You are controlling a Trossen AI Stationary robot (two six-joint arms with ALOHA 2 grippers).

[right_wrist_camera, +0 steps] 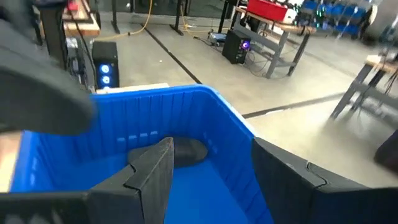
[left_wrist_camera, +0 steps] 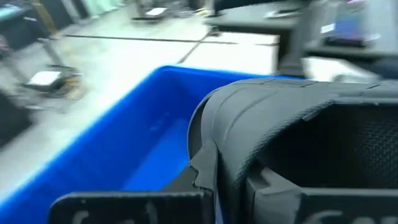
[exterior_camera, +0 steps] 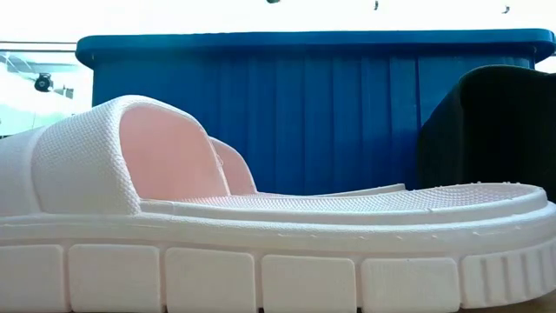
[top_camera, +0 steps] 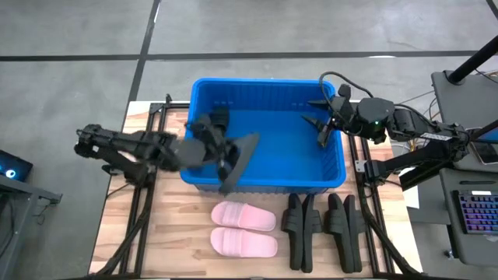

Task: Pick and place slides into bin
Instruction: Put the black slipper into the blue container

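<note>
Over the left half of the bin (top_camera: 268,185), the left gripper (top_camera: 227,155) hangs with its jaws clamped on a black slide (top_camera: 241,155), which is tilted on edge above the blue floor and does not rest on it. The left wrist view shows that slide's (left_wrist_camera: 298,143) strap filling the picture, with the tub's blue wall (left_wrist_camera: 118,149) beyond it. The bin itself sits at the back of the wooden table (top_camera: 179,225), filling most of its width. Near the front edge, just before the bin's front wall, two pale pink slides (top_camera: 244,229) lie side by side, roughly at the middle. To their right four black slides (top_camera: 323,227) lie close together in two pairs, toes pointing toward the bin. Above the bin's back right corner, the right gripper (top_camera: 320,120) hovers with its jaws spread wide and nothing between them. In the low view one pink slide (exterior_camera: 261,235) fills the foreground, a black one (exterior_camera: 495,130) behind it at right.
</note>
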